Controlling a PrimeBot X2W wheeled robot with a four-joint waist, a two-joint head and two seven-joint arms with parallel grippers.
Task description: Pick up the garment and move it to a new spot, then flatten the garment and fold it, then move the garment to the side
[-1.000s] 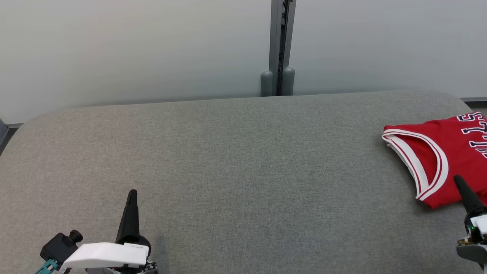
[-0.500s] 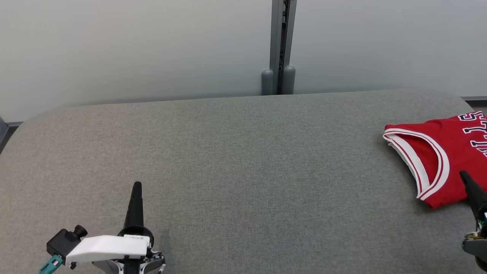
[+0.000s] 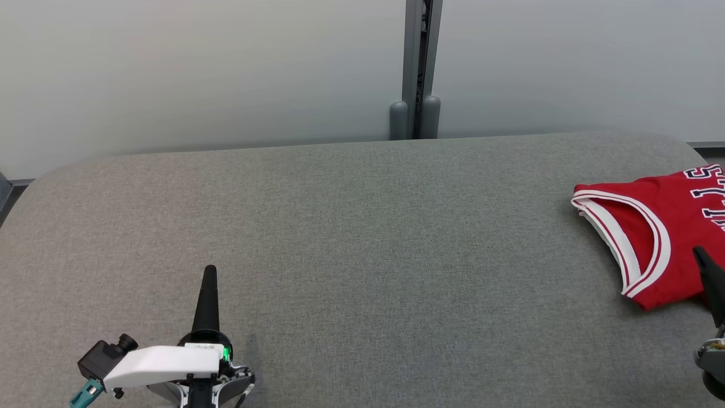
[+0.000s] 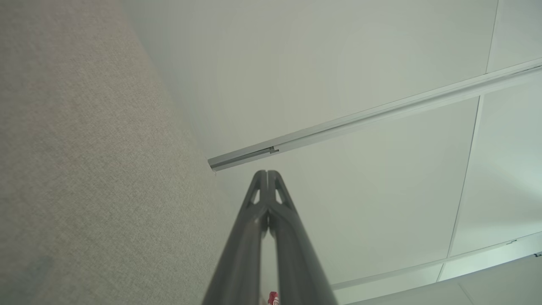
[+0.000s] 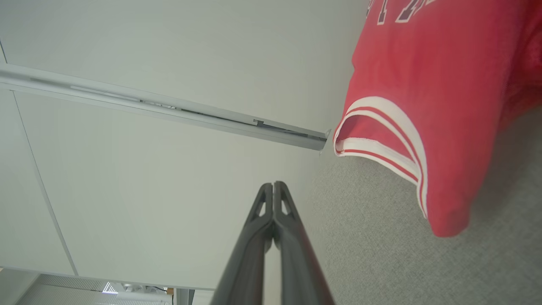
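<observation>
Two grippers: left gripper (image 3: 209,272) and right gripper (image 3: 702,258), each with its long dark fingers pressed fully together and nothing held.
Left gripper place: near left of the grey fabric-covered padded surface (image 3: 362,226), fingers pointing to the far side, white wrist housing (image 3: 164,362) below them.
Left gripper close up: the left wrist view shows the fingers (image 4: 267,174) meeting at the tips, with the grey surface (image 4: 84,169) alongside.
Right gripper place: near right corner, its tip showing over the near edge of the garment in the head view; contact cannot be told there.
Right gripper close up: the right wrist view shows the closed fingers (image 5: 273,186) apart from the cloth, bare grey surface (image 5: 372,237) between.
Garment: red sleeveless jersey (image 3: 682,226) with white-and-red striped trim and dark white-edged lettering, lying on the surface at the far right, partly cut off by the picture's edge; neckline trim faces left (image 5: 423,63).
Backdrop: pale wall panels, grey vertical post (image 3: 416,68) behind the far edge.
</observation>
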